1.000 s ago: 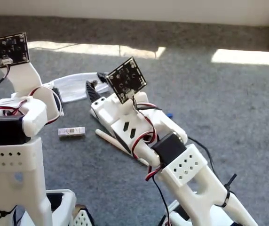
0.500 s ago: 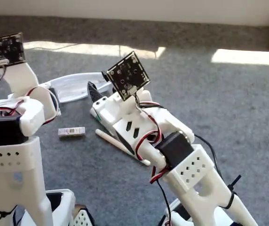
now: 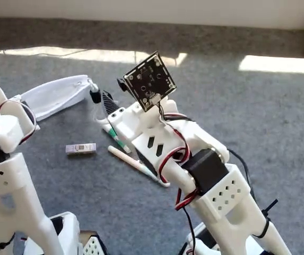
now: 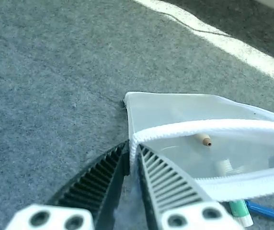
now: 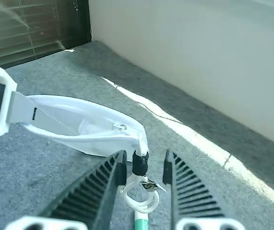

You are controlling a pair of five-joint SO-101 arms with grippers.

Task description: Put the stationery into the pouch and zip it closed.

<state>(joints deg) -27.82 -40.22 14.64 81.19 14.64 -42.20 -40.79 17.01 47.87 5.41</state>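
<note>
**Pouch gripped, stationery outside**

Pouch [image 3: 56,95] stretches across the far left of the carpet [image 3: 258,106], its mouth partly open. The left end effector [image 4: 132,149] is clamped together on the pouch's end seam. The right end effector [image 5: 144,155] has its jaws apart around the zip pull [image 5: 140,162], which sits close against one finger. A pen [image 3: 136,161], a green marker [image 3: 115,139] and a small white block [image 3: 81,149] lie on the carpet beside the right arm.

Likely faults from here:
- Dragging the pull now would zip the pouch with stationery still outside.
- The off-centre pull could slip out as the jaws close.
- A hard tug could strip the thin seam from the left grip.
</note>
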